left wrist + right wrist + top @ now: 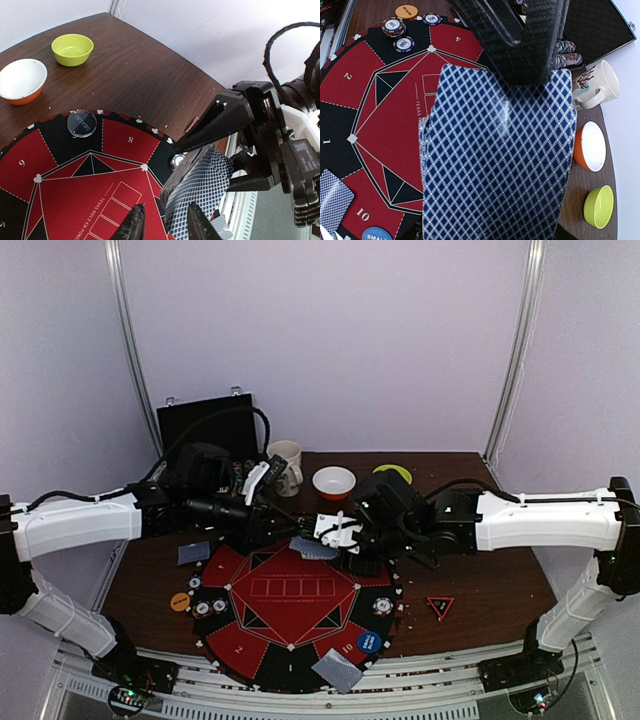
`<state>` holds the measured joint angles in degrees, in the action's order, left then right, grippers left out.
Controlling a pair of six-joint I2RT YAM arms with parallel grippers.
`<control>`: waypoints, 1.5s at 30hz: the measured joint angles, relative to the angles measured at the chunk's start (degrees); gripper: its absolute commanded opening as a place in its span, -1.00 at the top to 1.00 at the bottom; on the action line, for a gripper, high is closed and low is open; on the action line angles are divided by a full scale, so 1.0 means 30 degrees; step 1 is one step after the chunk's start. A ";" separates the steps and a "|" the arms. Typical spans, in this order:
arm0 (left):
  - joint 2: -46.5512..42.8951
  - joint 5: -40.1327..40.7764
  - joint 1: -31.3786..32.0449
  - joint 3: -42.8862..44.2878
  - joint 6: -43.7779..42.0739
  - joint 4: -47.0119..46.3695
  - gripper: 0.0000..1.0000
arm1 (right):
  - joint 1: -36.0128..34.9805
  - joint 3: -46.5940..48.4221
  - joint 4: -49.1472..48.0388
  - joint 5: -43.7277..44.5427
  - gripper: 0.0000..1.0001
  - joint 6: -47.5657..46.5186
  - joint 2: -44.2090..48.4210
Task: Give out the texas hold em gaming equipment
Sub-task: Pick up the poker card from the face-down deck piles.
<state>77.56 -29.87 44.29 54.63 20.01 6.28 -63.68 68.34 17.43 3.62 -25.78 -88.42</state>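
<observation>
My right gripper (338, 543) is shut on a deck of blue-grey-backed cards (313, 548) and holds it above the far part of the red-and-black mat (290, 615). The deck (497, 155) fills the middle of the right wrist view and hides the right fingers. My left gripper (167, 227) is open, and its jaws straddle the deck's near end (200, 190). In the top view the left gripper (290, 537) is at the deck's left end. Striped chips (210, 606) and an orange disc (180, 601) lie at the mat's left. A blue disc (369, 642) and a triangle marker (440, 607) lie to the right.
Dealt cards lie left of the mat (194, 553) and at its near edge (337, 670). One chip (382, 605) sits on the mat's right. A mug (287, 468), an orange-and-white bowl (334, 481), a green bowl (393, 473) and a black case (208, 425) stand behind.
</observation>
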 measured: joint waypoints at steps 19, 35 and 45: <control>0.0211 -0.1552 0.0000 -0.0444 0.0153 0.0066 1.00 | 0.0000 0.0000 0.0000 0.0160 -0.10 -0.0168 0.0000; -0.1581 -0.1829 0.0000 -0.1297 0.0838 -0.1107 1.00 | 0.0000 -0.0058 -0.0299 0.0495 -0.10 -0.0255 0.0007; -0.1639 -0.1115 -0.0029 -0.1705 0.1370 -0.1654 1.00 | 0.0007 -0.0153 -0.0430 0.0503 -0.10 -0.0204 0.0007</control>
<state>72.64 -33.21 44.21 49.52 24.12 1.32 -63.66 67.88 16.14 5.13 -26.39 -88.40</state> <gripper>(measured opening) 0.005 0.551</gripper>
